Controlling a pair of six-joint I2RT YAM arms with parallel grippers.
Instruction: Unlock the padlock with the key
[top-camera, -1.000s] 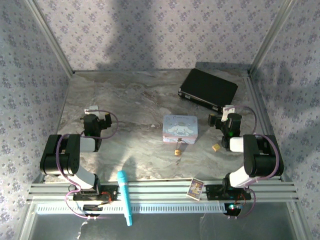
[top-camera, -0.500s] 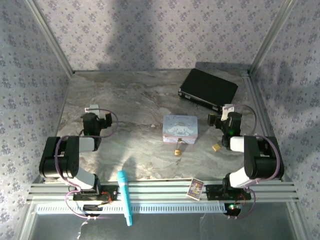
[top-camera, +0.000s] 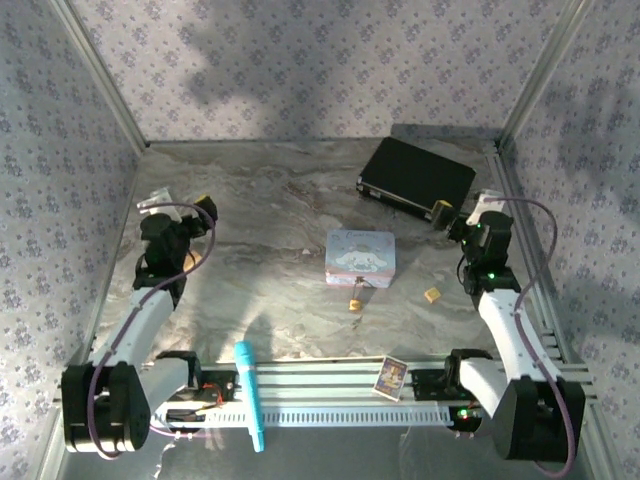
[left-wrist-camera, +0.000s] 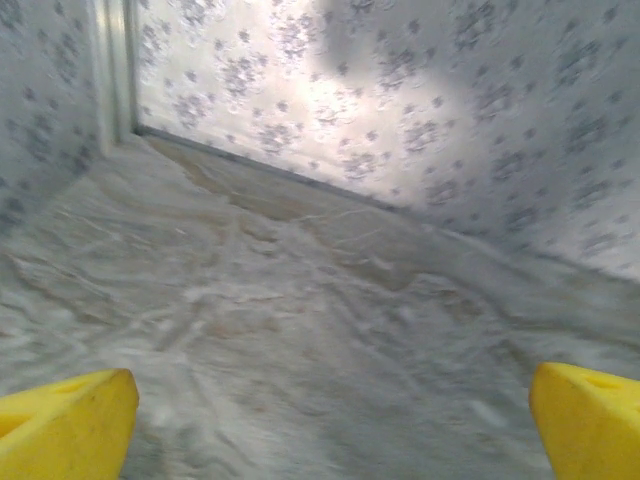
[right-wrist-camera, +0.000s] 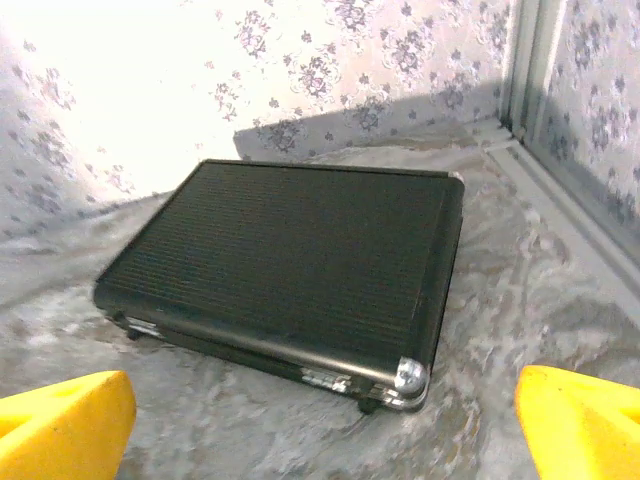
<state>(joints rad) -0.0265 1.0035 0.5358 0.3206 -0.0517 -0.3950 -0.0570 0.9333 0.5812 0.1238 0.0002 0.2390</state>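
Observation:
The tiny brass padlock (top-camera: 354, 302) lies on the marble table just in front of the pastel cartoon tin (top-camera: 360, 257). It is too small to make out a key at it. My left gripper (top-camera: 178, 207) hangs open over the table's left side, far from the padlock; its yellow fingertips (left-wrist-camera: 65, 425) stand wide apart over bare marble. My right gripper (top-camera: 465, 208) is open at the right, facing the black case (right-wrist-camera: 290, 265), with nothing between its yellow fingertips (right-wrist-camera: 585, 425).
The black case (top-camera: 416, 178) lies at the back right. A small tan block (top-camera: 432, 295) sits right of the padlock. A teal pen (top-camera: 249, 395) and a small card (top-camera: 391, 377) rest on the front rail. Patterned walls close in three sides.
Both arms have unfolded from their tucked poses. The left gripper rose and swung left and back; the right gripper moved right and back toward the black case.

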